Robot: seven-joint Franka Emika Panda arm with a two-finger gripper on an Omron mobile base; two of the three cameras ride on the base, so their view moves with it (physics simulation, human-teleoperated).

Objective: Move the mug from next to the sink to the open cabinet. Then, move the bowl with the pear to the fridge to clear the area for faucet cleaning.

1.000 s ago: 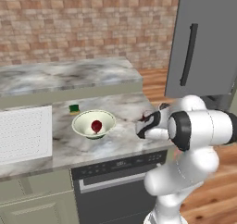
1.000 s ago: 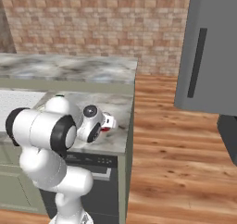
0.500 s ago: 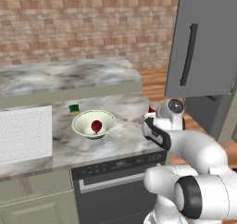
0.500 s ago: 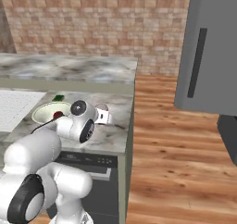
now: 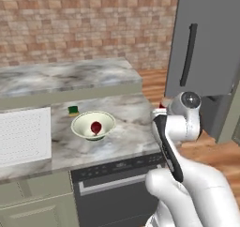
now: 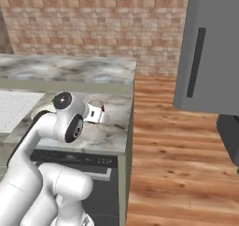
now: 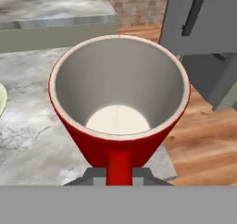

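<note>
Swung rightward, fingers (image 7: 119,177) clamp the red mug's (image 7: 119,98) handle, cup upright above them.

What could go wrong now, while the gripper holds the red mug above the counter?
1. The gripper pinches the mug only by its thin handle, so the mug might swing or slip during a wide arm move.
2. The mug hangs near the counter's right edge, above the counter top; a drop there might send it off.
</note>
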